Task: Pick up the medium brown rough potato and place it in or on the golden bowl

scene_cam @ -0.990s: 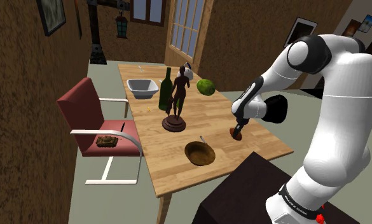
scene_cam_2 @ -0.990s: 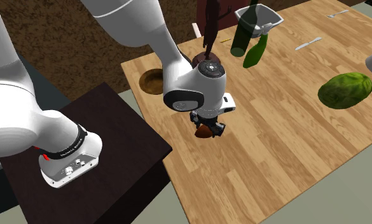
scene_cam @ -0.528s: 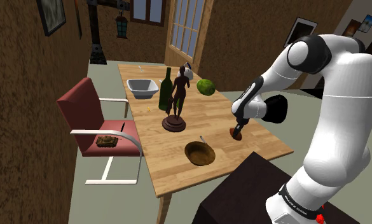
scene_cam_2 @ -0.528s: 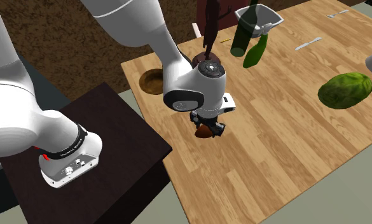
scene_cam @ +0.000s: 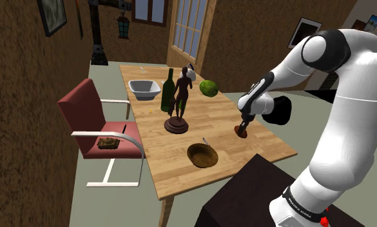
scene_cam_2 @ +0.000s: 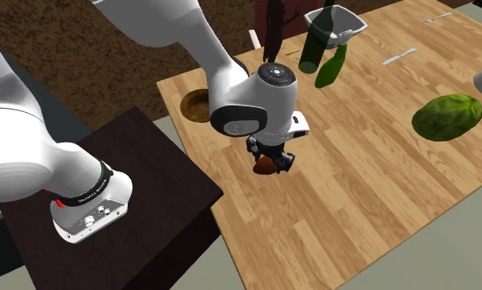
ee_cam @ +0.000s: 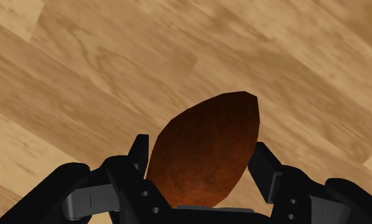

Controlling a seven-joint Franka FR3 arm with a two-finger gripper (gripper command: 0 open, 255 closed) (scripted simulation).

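Observation:
The reddish-brown potato (ee_cam: 206, 149) sits clasped between the two black fingers of my gripper (ee_cam: 203, 162), which is shut on it. In the shoulder view the gripper (scene_cam: 243, 131) holds the potato (scene_cam: 242, 133) just above the wooden table (scene_cam: 212, 122), near its edge at that view's right. The second exterior view has the potato (scene_cam_2: 265, 166) hanging under the hand (scene_cam_2: 271, 158), slightly off the tabletop. The brown-gold bowl (scene_cam: 202, 155) stands on the table nearer its front edge, to the shoulder view's left of the gripper; its rim (scene_cam_2: 196, 105) is clear of the arm there.
A dark figurine (scene_cam: 178, 109), a green bottle (scene_cam: 168, 90), a white square dish (scene_cam: 144, 88) and a green round melon (scene_cam: 209, 88) stand farther along the table. A red chair (scene_cam: 96, 122) is beside it. The dark stand (scene_cam_2: 124, 189) lies at the table's near end.
The gripper has risen a little with the potato clasped in it, lifting it off the tabletop. The arm's upper joints have shifted upward.

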